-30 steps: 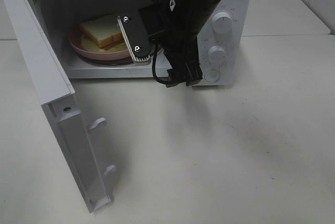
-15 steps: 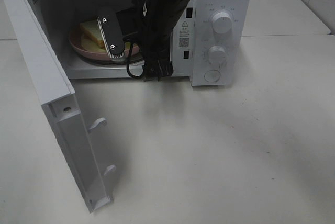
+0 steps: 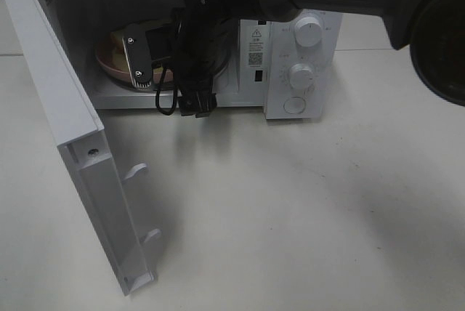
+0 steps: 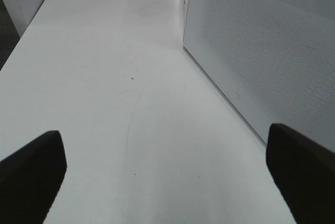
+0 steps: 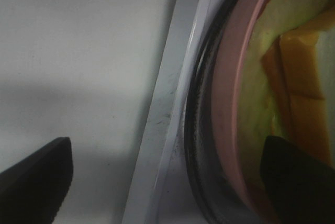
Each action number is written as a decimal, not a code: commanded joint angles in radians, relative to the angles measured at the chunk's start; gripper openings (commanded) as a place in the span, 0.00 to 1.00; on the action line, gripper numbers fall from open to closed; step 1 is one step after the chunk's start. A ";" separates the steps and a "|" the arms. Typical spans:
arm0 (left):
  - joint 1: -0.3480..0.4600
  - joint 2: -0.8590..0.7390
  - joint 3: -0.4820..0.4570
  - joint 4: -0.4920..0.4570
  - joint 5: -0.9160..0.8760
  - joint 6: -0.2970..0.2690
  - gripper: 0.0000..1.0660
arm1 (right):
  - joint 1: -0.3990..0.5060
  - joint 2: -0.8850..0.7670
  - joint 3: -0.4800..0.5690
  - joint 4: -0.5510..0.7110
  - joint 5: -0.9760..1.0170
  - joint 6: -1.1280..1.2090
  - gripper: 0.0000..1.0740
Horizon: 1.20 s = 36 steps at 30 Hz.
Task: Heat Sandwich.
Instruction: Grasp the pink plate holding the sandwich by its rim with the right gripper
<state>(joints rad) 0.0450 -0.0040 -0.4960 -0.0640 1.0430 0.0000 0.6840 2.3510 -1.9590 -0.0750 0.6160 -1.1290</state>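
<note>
The sandwich [image 5: 298, 62], pale bread with a tan crust, lies on a round pink plate [image 5: 230, 103] on the dark glass turntable [image 5: 194, 130] inside the open microwave [image 3: 305, 42]. My right gripper [image 5: 167, 182] hangs open at the oven's front sill. One finger is over the table and the other over the plate's rim, with nothing between them. In the high view my right arm [image 3: 211, 27] reaches across the opening and hides most of the sandwich; the plate [image 3: 109, 66] peeks out on the left. My left gripper [image 4: 167, 182] is open over bare table.
The microwave door [image 3: 73, 122] stands swung out to the left, latch hooks pointing right. A white perforated panel [image 4: 261, 51] of the microwave lies close beside my left gripper. Two knobs and a button [image 3: 301, 75] sit on the control panel. The white table [image 3: 305, 209] spreads in front.
My right arm has swung left across the oven opening, uncovering the control panel. Its wrist now covers most of the sandwich. The jaws stay open.
</note>
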 commanded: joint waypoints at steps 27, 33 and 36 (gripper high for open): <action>0.001 -0.020 0.003 0.006 -0.012 0.000 0.92 | -0.025 0.207 -0.303 0.021 0.040 0.033 0.85; 0.001 -0.020 0.003 0.009 -0.012 0.000 0.92 | -0.039 0.236 -0.327 0.023 0.035 0.028 0.84; 0.001 -0.020 0.003 0.009 -0.012 0.000 0.92 | -0.042 0.241 -0.328 0.024 0.023 0.018 0.84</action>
<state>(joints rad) 0.0450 -0.0040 -0.4960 -0.0600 1.0430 0.0000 0.6480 2.5840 -2.2840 -0.0560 0.6340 -1.1050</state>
